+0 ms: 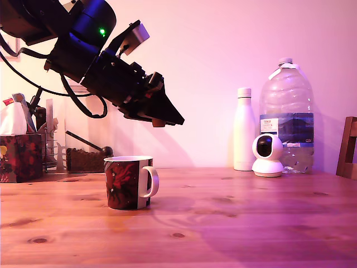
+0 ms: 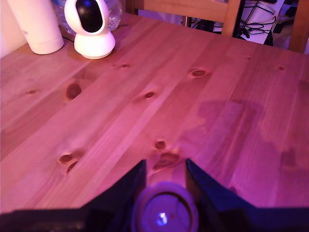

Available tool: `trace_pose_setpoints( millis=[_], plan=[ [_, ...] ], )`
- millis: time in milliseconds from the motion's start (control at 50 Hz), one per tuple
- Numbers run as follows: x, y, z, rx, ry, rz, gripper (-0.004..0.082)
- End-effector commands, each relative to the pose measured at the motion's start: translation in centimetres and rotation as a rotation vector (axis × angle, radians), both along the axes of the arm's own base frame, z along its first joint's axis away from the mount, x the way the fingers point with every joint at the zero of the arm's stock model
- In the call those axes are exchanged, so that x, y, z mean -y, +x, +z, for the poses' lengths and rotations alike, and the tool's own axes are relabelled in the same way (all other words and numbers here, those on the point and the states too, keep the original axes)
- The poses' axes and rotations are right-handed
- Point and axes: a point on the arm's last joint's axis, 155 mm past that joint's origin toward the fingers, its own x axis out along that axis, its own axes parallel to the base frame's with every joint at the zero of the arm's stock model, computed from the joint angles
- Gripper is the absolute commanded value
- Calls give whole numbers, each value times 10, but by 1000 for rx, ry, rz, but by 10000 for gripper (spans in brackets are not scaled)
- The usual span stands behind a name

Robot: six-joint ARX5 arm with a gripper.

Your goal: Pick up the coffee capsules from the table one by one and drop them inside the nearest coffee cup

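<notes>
The black gripper (image 1: pixel 159 118) is clamped on a round purple coffee capsule (image 2: pixel 165 209), hanging at one o'clock above the red-and-black floral mug (image 1: pixel 129 182) on the pine-plank bench (image 1: pixel 234 223); released here, it would likely miss the rim

Far right in the exterior view: a tall white bottle (image 1: pixel 244 129) stands upright, a small white dome camera (image 1: pixel 268 155) just beside it, and a large clear water jug (image 1: pixel 286 111) with a blue label close behind the camera. A wooden chair (image 1: pixel 348 148) shows at the right edge. Far left in the exterior view: a dark floral tissue box (image 1: pixel 21 156) with a white tissue (image 1: pixel 12 119) rising from it; beside it, a clear jar partly filled with dark coffee (image 1: pixel 85 159).
</notes>
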Motion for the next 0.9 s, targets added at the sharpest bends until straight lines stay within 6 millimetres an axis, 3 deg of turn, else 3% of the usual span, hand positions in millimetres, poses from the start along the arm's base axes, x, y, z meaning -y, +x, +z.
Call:
trace_pose_setpoints(
  millis=[0, 460, 880],
  plan=[
    [-4, -3, -10, -34, 14, 10, 183],
    [-4, -6, -11, -48, 15, 8, 183],
    [-26, 0, 16, -24, -6, 57, 183]
  ],
)
